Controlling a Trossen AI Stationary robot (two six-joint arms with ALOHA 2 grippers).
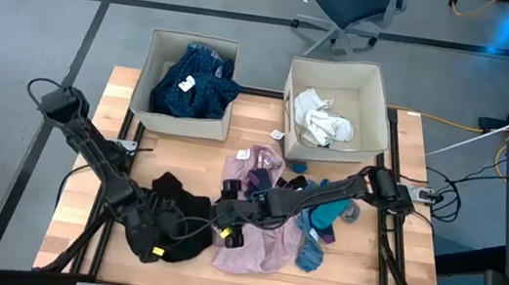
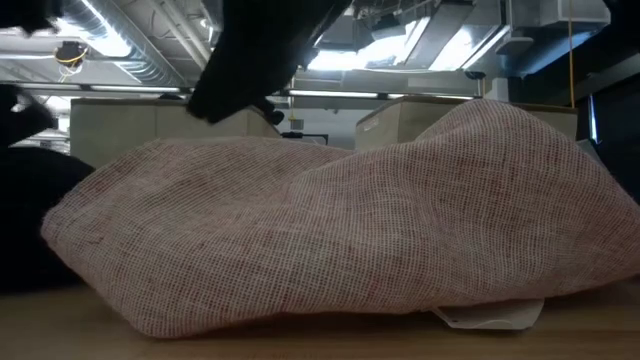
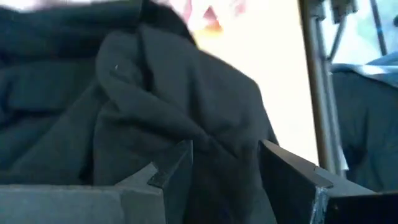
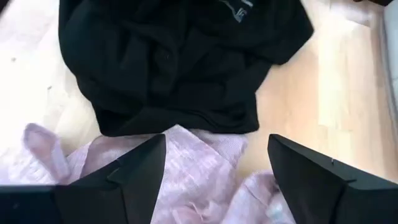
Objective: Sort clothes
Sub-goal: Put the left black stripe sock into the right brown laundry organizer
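The right tool (image 4: pixel 214 180) hangs open over the soft pink knit garment (image 4: pixel 193 186), beside the black cloth (image 4: pixel 180 62). The left tool (image 3: pixel 224 180) is open at the black cloth too. Pinch only pink.

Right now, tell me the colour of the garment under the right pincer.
Pale pink garment, seen best in the right wrist view.

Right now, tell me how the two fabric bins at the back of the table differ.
The left bin holds a dark blue dotted garment piled high and covering most of its floor; the right bin holds a white garment bunched in one corner, leaving most of its floor bare. A white tag shows on the blue garment; none shows on the white one. Both bins are beige, open-topped and standing side by side.
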